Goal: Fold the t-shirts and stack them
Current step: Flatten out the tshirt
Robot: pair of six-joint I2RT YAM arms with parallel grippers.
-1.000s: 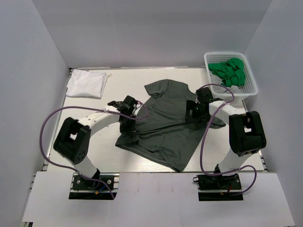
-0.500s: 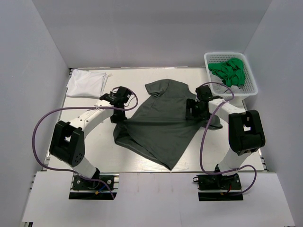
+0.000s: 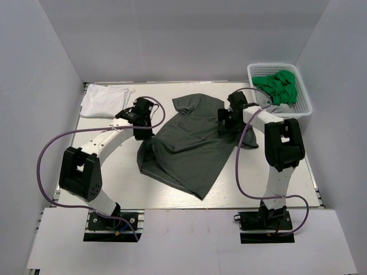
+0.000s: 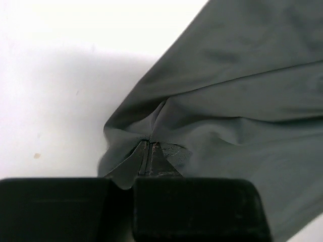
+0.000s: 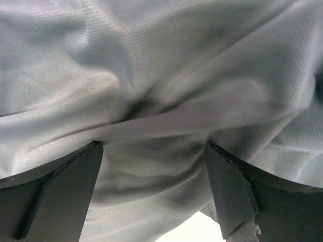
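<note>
The dark olive-grey t-shirt (image 3: 189, 143) lies rumpled mid-table, neck toward the back. My left gripper (image 3: 141, 125) is at its left edge, shut on a pinch of the cloth (image 4: 222, 101), which bunches at the closed fingertips (image 4: 149, 151). My right gripper (image 3: 225, 121) sits on the shirt's right shoulder area. In the right wrist view its fingers (image 5: 70, 186) stand wide apart, and the grey cloth (image 5: 151, 75) fills the gap of the gripper (image 5: 154, 146). The white t-shirt (image 3: 105, 101) lies folded at the back left.
A white plastic basket (image 3: 304, 106) holding green cloth (image 3: 277, 87) stands at the back right. Grey walls close in the table on three sides. Purple cables loop from both arms over the table.
Both grippers have moved toward the back of the table. The olive-grey shirt has been dragged back with them, and its left side has been lifted.
</note>
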